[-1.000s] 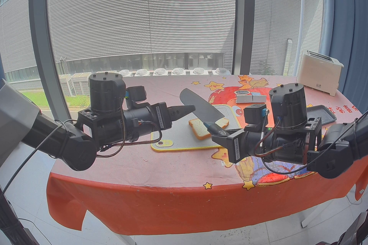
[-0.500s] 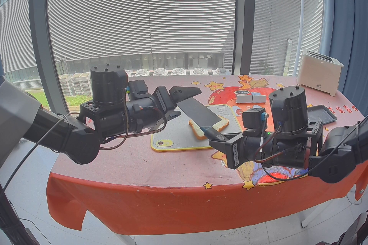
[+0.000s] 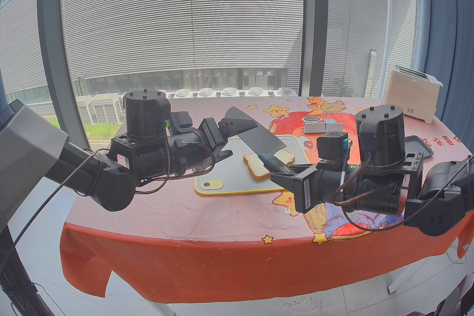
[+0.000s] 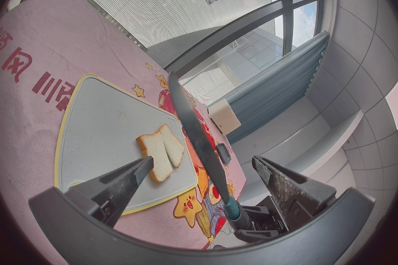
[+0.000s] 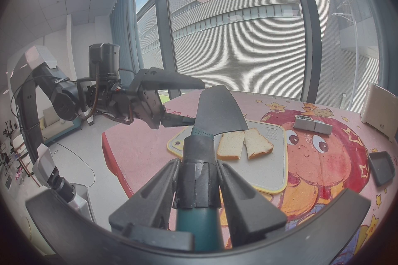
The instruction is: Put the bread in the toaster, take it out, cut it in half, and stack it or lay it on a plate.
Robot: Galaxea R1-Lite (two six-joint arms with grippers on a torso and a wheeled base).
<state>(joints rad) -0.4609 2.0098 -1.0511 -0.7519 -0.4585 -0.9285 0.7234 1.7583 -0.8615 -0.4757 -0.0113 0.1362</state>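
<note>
Orange cartoon-print cloth covers the worktop [image 3: 197, 218]. Nearest, the right gripper [image 3: 276, 175] clamps the teal handle of a dark-bladed kitchen knife [image 3: 254, 134], whose long axis rises from near right to far left. Beyond, the brown-crusted white bread slice [image 3: 253, 167] lies flat in two touching halves, side by side left to right, on the grey yellow-rimmed cutting board [image 3: 222, 174]. The left gripper [image 3: 242, 137], still open, has its fingers spread beside the blade, apparently readying to carry halves to the dark tray-like plate [image 3: 419, 144] on the right.

window [image 3: 187, 11]: tall, daylight; curtain [image 3: 454, 25]: blue; floor [image 3: 345, 297]: pale tiles; table [image 3: 197, 218]: orange cloth
</note>
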